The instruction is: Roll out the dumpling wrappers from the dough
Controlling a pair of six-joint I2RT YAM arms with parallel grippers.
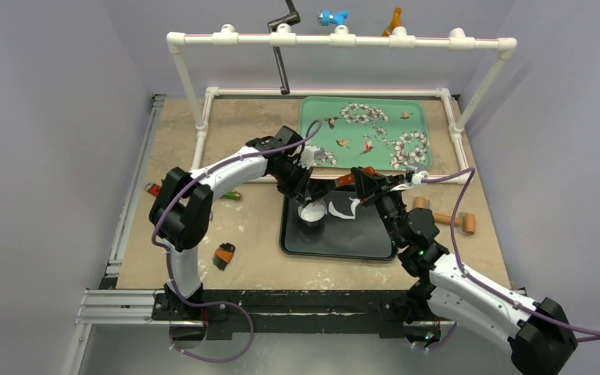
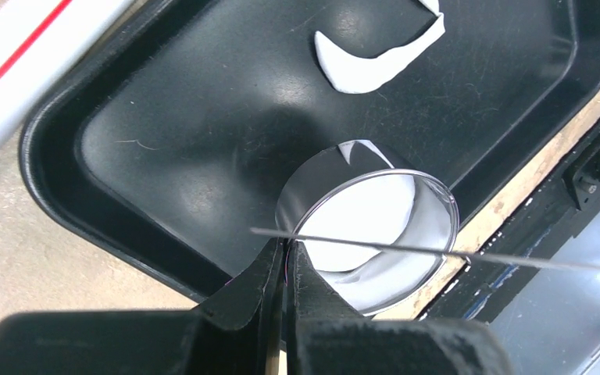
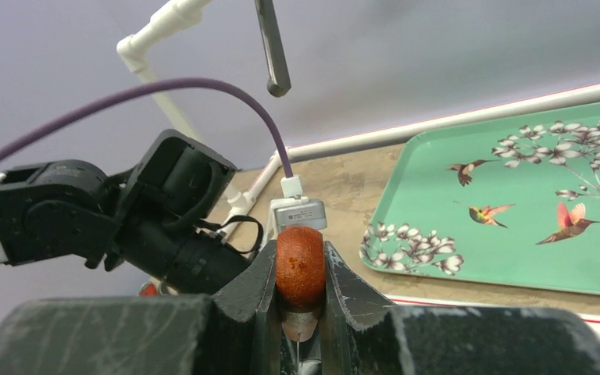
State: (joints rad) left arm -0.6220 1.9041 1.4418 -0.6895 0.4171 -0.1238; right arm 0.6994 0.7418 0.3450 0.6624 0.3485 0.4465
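I've got the left gripper (image 2: 285, 258) pinched on the ring cutter (image 2: 316, 180) at lower middle, a wrapper (image 2: 363, 223) inside it on the black tray (image 2: 187, 117); the right gripper (image 3: 299, 254) clamps an orange handle (image 3: 301, 273).

The left end effector (image 2: 285, 254) pinches the near wall of the metal ring cutter (image 2: 312, 181) over the black tray (image 2: 164, 133). A dumpling wrapper (image 2: 363, 226) lies inside the ring, and a curved dough scrap (image 2: 375, 66) lies beyond it.

One black tray (image 1: 344, 241), one green tray (image 1: 312, 105), one ring cutter (image 2: 316, 176), one dumpling wrapper (image 2: 367, 215), perhaps two scraps (image 2: 375, 66).
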